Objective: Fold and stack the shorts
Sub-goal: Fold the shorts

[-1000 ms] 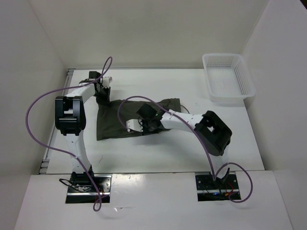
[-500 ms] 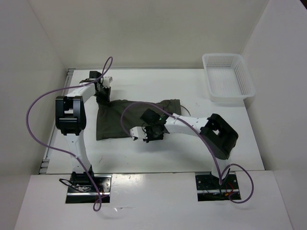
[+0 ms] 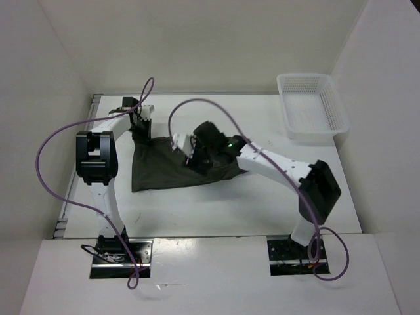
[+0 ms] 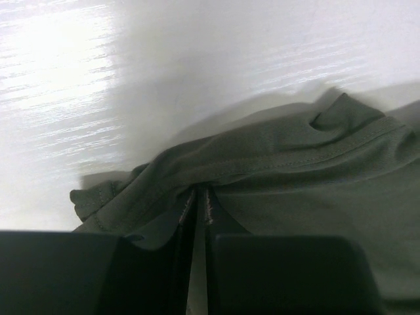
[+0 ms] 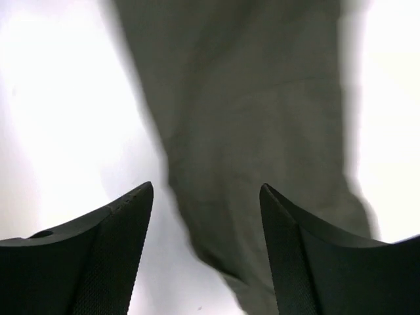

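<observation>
The left arm (image 3: 108,200) and the right arm (image 3: 275,164) share one build: smooth white link shells joined by bulky black joint housings. A thin purple cable (image 3: 41,154) hangs in a loose loop along each, from the end farthest from the hand to the wrist just behind it. At that far end each arm has a shiny metal base plate (image 3: 141,252) with small wires, red ones at the right arm's. A tiny green light (image 3: 231,139) glows just behind the right hand (image 5: 207,193), whose fingers (image 5: 105,256) are matte black wedges with finely dotted inner pads. The left hand (image 4: 197,200) has blocky, flat-faced black fingers.
</observation>
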{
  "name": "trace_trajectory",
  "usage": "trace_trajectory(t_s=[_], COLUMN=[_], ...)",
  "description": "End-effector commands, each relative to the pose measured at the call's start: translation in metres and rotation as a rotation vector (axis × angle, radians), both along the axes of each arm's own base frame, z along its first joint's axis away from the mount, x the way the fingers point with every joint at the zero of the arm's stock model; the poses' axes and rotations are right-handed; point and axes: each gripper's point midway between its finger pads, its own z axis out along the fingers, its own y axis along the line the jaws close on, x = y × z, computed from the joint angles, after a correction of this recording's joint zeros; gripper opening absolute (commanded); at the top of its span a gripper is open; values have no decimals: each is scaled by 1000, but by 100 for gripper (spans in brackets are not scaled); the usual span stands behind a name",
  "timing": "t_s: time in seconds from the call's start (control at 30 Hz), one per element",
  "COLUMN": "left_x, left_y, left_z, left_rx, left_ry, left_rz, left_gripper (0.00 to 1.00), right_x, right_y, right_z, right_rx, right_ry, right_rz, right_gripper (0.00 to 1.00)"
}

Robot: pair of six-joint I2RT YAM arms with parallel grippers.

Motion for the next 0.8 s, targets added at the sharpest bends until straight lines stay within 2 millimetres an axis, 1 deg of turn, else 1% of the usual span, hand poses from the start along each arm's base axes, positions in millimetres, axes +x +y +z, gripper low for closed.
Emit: trace_trajectory(t_s=[0.0,0.03,0.07,0.1,0.13,0.17,0.2,0.23,0.27,0.3,0.33,0.37,0.4,0.43,0.47,0.5,0.53,0.57,0.6,0.63,0.67,0.7,0.73,0.77], left_x=[-2,2,-1,2,4,5,4,7,6,3,4,-1,2,-2,-6,-3,-6,-8,-8,-8,-11,-11,-12,-15], left_y=[5,6,4,4,4,2,2,1,1,-1,-1,-1,-1,-1,-2,0,2,3,12,21,28,40,47,50], left_z=[-1,6,5,9,17,23,31,40,44,55,62,65,78,82,84,93,92,95,94,93,84,74,69,61], left_rx=[23,24,15,16,16,8,9,0,0,-9,-9,-9,-8,-8,-8,1,8,16,44,62,77,89,99,98], left_ry=[10,-8,2,-9,-21,-35,-43,-64,-68,-80,-94,-83,-115,-109,-103,-126,-112,-112,-110,-109,-84,-61,-49,-28], left_rz=[5,6,2,2,2,-2,-2,-7,-7,-11,-11,-11,-12,-12,-12,-7,-3,1,24,44,60,87,102,110], left_gripper=[16,20,22,24,25,30,32,35,37,40,42,43,45,46,48,49,51,51,51,51,51,51,51,51], right_x=[58,86,103,112,128,136,137,147,144,140,133,130,123,123,120,114,112,110,106,103,99,90,87,79], right_y=[0,-25,-46,-62,-92,-107,-122,-150,-155,-162,-167,-169,-167,-169,-172,-169,-173,-177,-181,-178,-177,-176,-177,-177], right_z=[127,130,123,115,92,80,64,42,35,22,5,1,-12,-15,-23,-29,-33,-40,-46,-48,-51,-60,-64,-77], right_rx=[434,454,445,455,422,411,397,379,399,384,360,367,357,378,377,383,387,387,386,404,400,395,394,367], right_ry=[-50,-65,-78,-58,-32,-9,45,88,147,191,231,260,299,326,359,391,413,443,468,501,516,548,558,574], right_rz=[-352,-474,-578,-658,-752,-808,-886,-973,-974,-982,-991,-998,-999,-1019,-1041,-1042,-1075,-1102,-1136,-1156,-1152,-1157,-1167,-1184], right_gripper=[72,75,75,75,75,76,76,76,79,79,81,83,85,85,87,87,87,88,88,88,88,88,88,87])
